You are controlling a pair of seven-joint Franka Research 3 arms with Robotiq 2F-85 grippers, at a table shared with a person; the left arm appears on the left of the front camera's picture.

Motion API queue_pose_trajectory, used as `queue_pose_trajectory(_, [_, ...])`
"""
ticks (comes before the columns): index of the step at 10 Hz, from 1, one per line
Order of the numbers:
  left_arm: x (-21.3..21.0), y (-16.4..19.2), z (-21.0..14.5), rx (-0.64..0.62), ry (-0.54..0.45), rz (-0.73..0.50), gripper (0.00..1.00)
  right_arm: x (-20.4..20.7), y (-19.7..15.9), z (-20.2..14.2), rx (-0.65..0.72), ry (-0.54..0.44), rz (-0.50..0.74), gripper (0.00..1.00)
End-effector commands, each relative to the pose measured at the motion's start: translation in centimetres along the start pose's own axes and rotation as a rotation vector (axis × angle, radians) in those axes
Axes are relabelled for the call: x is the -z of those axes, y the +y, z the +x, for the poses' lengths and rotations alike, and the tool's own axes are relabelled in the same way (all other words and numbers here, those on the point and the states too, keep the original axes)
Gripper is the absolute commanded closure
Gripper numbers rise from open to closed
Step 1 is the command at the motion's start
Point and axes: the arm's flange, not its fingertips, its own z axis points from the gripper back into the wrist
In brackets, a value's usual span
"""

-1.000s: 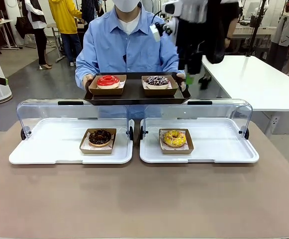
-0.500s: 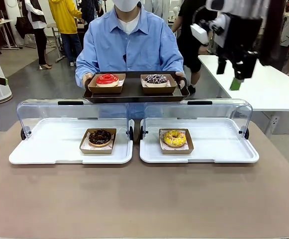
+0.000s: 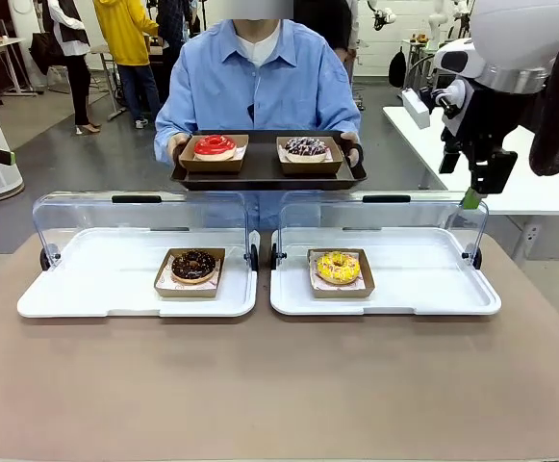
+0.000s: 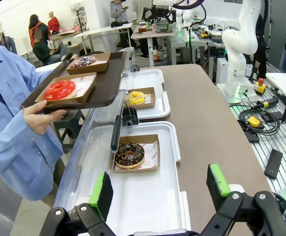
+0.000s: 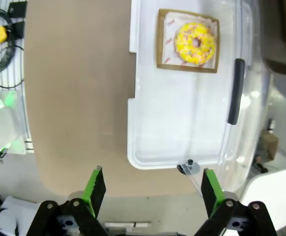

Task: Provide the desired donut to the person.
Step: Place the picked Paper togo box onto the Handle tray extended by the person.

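Right hand (image 3: 475, 189) hangs wide and empty above the far right corner of the right white tray (image 3: 433, 289). Left hand (image 4: 160, 194) is wide and empty too. The person (image 3: 258, 82) holds a dark tray (image 3: 265, 174) with a red donut (image 3: 215, 145) and a sprinkled donut (image 3: 306, 146); the chocolate donut (image 3: 193, 265) and yellow donut (image 3: 338, 267) lie in white trays on the counter (image 3: 279, 385).

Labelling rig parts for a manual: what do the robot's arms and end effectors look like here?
The right arm is glossy white with rounded joints and a grey band. Its right end effector is black with two fingers and green pads. The left end effector matches: black linkages, silver bolts, green pads.
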Motion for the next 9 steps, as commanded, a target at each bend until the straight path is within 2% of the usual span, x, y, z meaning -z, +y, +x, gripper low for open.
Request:
queue_pose_trajectory(1, [0.11, -0.01, 0.15, 0.003, -0.007, 0.02, 0.0, -0.51, 0.32, 0.15, -0.004, 0.001, -0.001, 0.0])
queue_pose_trajectory(9, [0.11, -0.01, 0.15, 0.003, -0.007, 0.02, 0.0, -0.51, 0.32, 0.15, -0.004, 0.001, -0.001, 0.0])
